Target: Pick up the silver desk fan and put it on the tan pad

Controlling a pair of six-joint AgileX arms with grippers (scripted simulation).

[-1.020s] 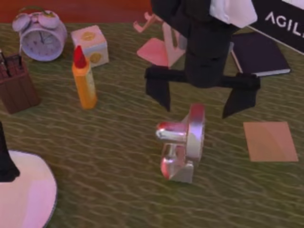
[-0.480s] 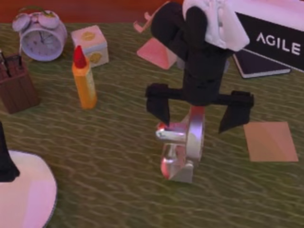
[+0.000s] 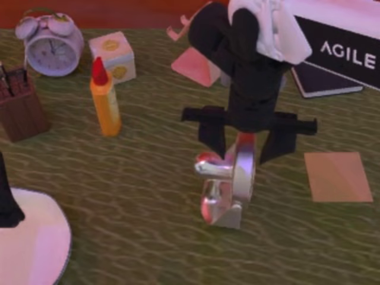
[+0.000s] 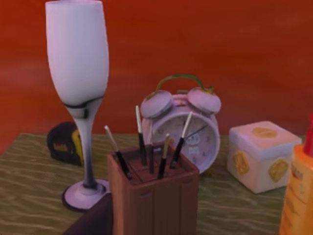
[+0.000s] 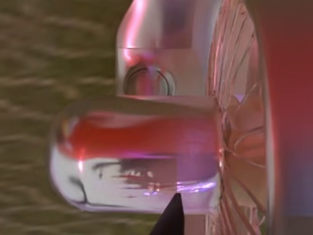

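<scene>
The silver desk fan (image 3: pixel 234 178) stands mid-table, its ring head edge-on to the top view and its motor housing (image 3: pixel 212 166) pointing left. My right gripper (image 3: pixel 244 141) hangs straight over the top of the ring, open. One black finger is down on each side of the head with a gap to it. The right wrist view is filled by the fan's chrome housing (image 5: pixel 142 152) and grille, with one fingertip (image 5: pixel 171 215) just beside the housing. The tan pad (image 3: pixel 338 176) lies flat and bare to the fan's right. My left arm (image 3: pixel 7 202) sits parked at the lower left edge.
Behind the fan are a pinkish phone stand (image 3: pixel 199 62) and a dark notebook (image 3: pixel 329 80). At the left stand an orange bottle with a red cap (image 3: pixel 105 101), a cream cube (image 3: pixel 113 56), a twin-bell alarm clock (image 3: pixel 50 47) and a brown knife block (image 3: pixel 21 110). A white glass (image 4: pixel 78 73) stands by the block.
My right gripper came down from behind onto the fan's head, then its fingers narrowed around the ring. The fan and pad have not moved.
</scene>
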